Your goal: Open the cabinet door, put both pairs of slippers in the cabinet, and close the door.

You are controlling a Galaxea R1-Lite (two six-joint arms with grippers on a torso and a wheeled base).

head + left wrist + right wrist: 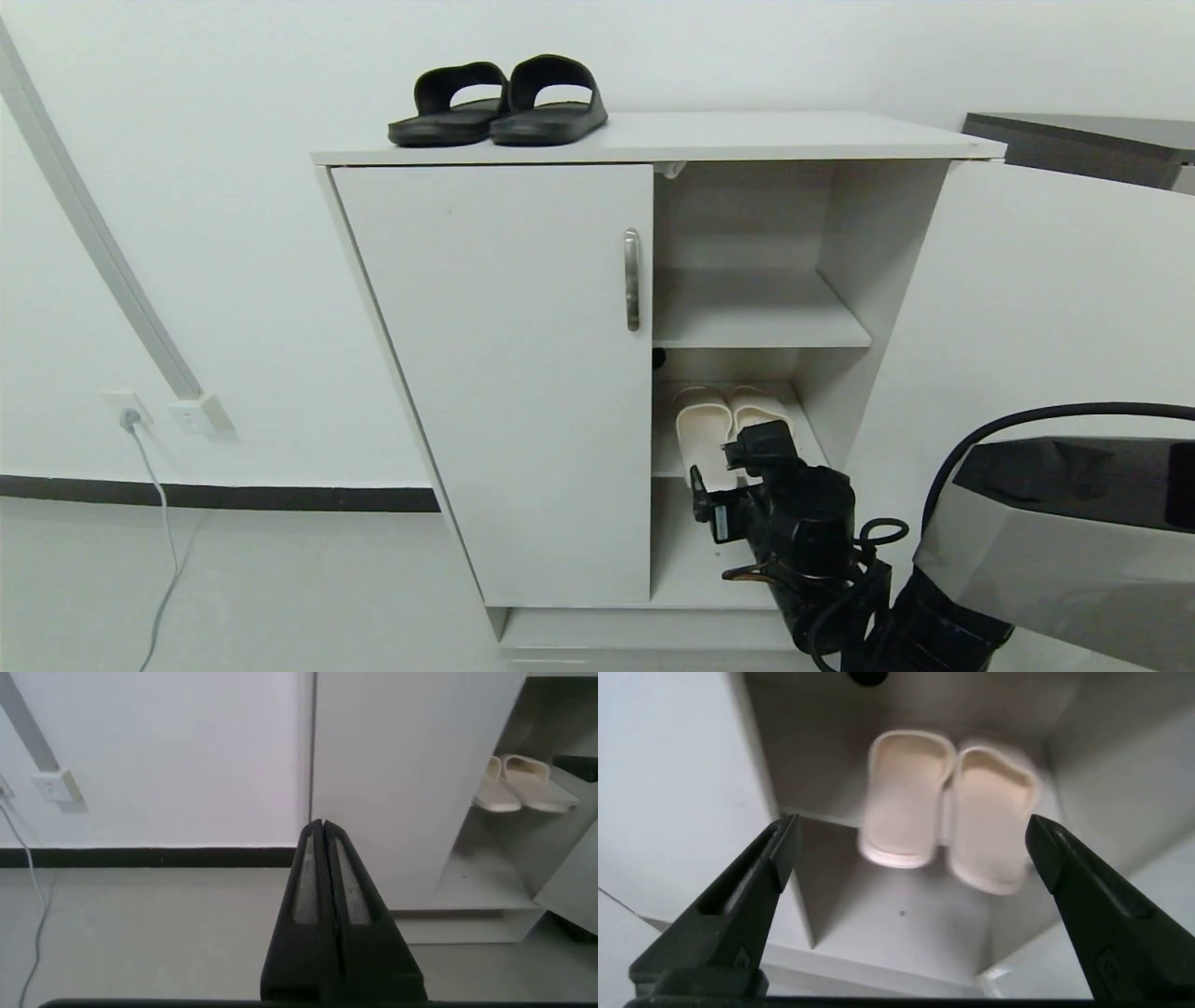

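Right tool: jaws spread wide, holding nothing, moving just in front of the pair of cream foam slippers. Left tool: jaws pressed together, empty, in front of the white laminate cabinet's left edge.

Cream pair sits side by side on the lower inner shelf of the right compartment, heels hanging over the shelf's front edge. Pair of black rubber slide slippers is on the cabinet top, near its left-back corner, not yet stowed. Right-hand white door is swung open; left-hand white door with the brushed metal bar handle is shut.

Risks, as I read it:
- Right tool backing out low could clip the overhanging heels and drag the cream pair off the shelf.
- Those heels may foul the door on closing if not pushed deeper.
- Black pair is high and far back: a one-side pinch could take one slipper and knock the other off the top's left edge.
- Arm crossing the open door's edge on the way up could bump it.

Hard to read:
- Open door is cut off at the head view's right edge.
- Right fingertips in the head view partly mask the cream pair.
- Small dark thing at the compartment's left wall, can't identify.
- Behind the shut left door: unknown.
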